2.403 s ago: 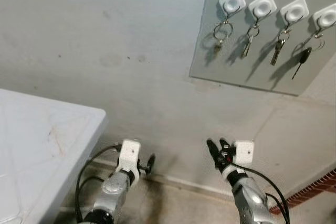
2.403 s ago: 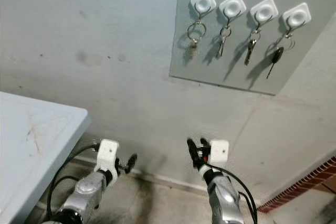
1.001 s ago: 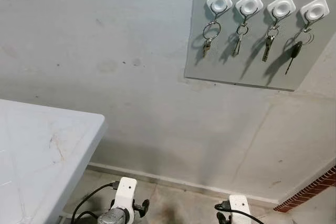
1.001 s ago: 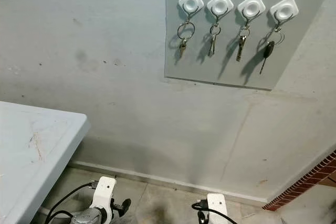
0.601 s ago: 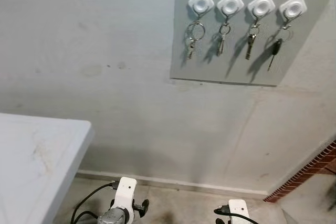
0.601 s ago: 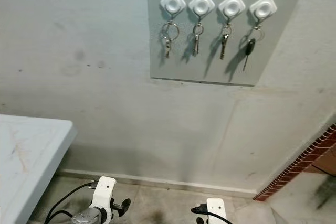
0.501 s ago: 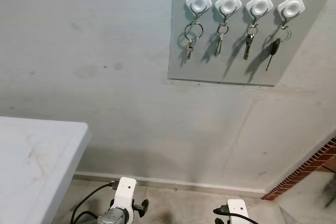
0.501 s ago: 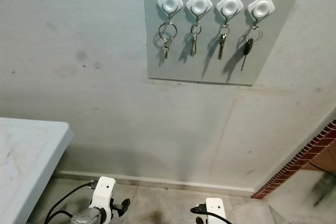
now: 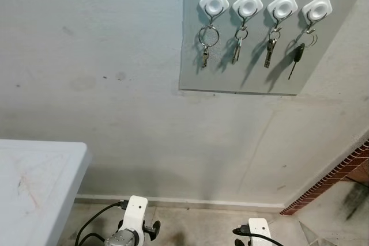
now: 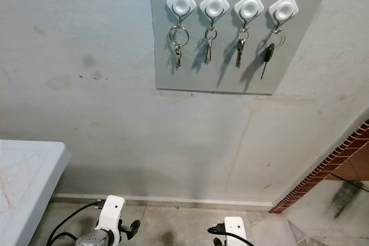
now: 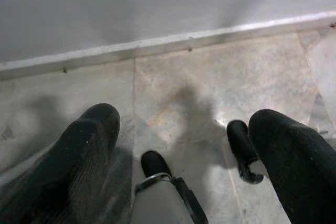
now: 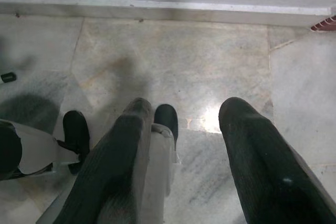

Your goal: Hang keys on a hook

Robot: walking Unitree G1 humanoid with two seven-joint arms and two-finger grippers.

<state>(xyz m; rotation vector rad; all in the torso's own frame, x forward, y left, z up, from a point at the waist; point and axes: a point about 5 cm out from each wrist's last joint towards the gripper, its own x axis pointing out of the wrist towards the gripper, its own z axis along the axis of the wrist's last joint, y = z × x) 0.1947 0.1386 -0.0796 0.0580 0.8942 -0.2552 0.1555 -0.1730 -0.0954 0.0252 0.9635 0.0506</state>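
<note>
A grey panel (image 9: 242, 79) on the wall carries four white hooks in a row. A key hangs from each: a large ring with a key (image 9: 206, 40) on the left hook (image 9: 214, 1), two silver keys (image 9: 237, 50) (image 9: 268, 53) in the middle, and a black-headed key (image 9: 297, 57) on the right hook (image 9: 316, 7). Both arms hang low at the picture's bottom edge, far below the panel. My left gripper (image 11: 184, 145) is open over the floor with nothing between its fingers. My right gripper (image 12: 184, 145) is likewise open and holds nothing.
A white table (image 9: 34, 182) juts in from the left. A pale baseboard (image 9: 190, 201) runs along the foot of the wall above a marble floor (image 12: 173, 51). A brick strip (image 9: 331, 180) rises at the right. My own black fingers point down toward the floor.
Both arms have dropped from in front of the wall to the bottom edge. The camera has swung right and back, so the table slid left. The keys hang as before.
</note>
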